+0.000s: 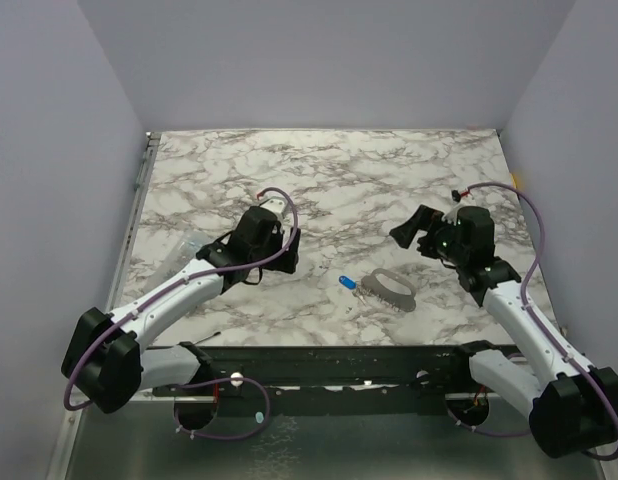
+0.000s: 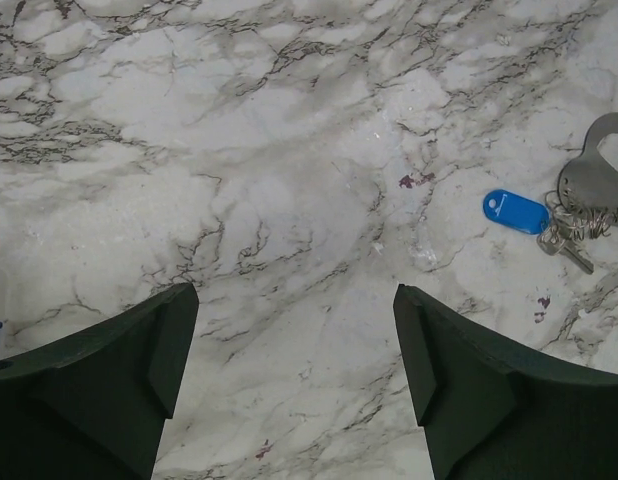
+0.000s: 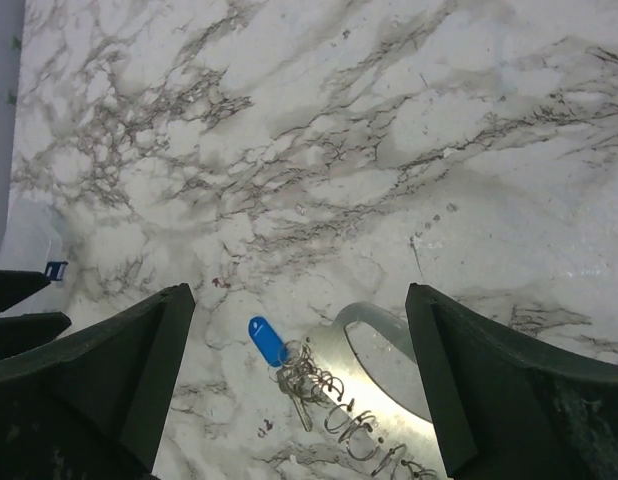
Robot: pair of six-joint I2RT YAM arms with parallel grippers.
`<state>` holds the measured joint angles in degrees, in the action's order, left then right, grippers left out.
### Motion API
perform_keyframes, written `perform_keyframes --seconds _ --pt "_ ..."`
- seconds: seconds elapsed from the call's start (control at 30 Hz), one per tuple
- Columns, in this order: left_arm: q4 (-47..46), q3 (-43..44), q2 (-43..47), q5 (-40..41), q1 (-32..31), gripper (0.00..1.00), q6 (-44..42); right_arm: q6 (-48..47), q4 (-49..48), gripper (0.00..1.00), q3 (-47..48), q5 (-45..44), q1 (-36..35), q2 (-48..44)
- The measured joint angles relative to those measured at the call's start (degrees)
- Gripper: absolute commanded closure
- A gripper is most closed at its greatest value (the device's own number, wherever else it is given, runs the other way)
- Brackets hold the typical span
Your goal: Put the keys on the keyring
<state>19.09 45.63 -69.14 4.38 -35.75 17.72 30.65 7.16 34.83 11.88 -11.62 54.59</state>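
Note:
The keyring point(image 1: 389, 291) is a pale grey D-shaped metal loop lying flat near the table's front middle. The blue-headed key point(image 1: 346, 284) lies at its left end, with tiny silver keys bunched beside it. In the right wrist view the keyring point(image 3: 375, 316), blue key point(image 3: 267, 340) and silver keys point(image 3: 311, 388) lie between and below my fingers. In the left wrist view the blue key point(image 2: 515, 211), silver keys point(image 2: 567, 245) and keyring point(image 2: 592, 181) sit at far right. My left gripper point(image 1: 289, 250) point(image 2: 295, 300) is open and empty, left of the keys. My right gripper point(image 1: 407, 234) point(image 3: 299, 295) is open and empty above the keyring.
A clear plastic packet point(image 1: 186, 248) lies at the left beside my left arm; it also shows in the right wrist view point(image 3: 31, 240). Several small wire rings point(image 3: 361, 430) sit along the keyring's flat edge. Purple walls enclose the marble table point(image 1: 329, 180).

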Motion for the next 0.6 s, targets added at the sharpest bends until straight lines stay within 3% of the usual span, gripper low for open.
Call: perform_keyframes --seconds 0.23,0.6 --pt "0.3 0.0 -0.1 0.8 -3.1 0.19 -0.2 3.7 9.9 0.0 4.2 -5.1 -0.3 0.7" --pt "1.7 0.1 -1.0 6.2 -8.4 0.26 3.4 11.1 27.1 0.0 9.2 -20.7 -4.4 0.9"
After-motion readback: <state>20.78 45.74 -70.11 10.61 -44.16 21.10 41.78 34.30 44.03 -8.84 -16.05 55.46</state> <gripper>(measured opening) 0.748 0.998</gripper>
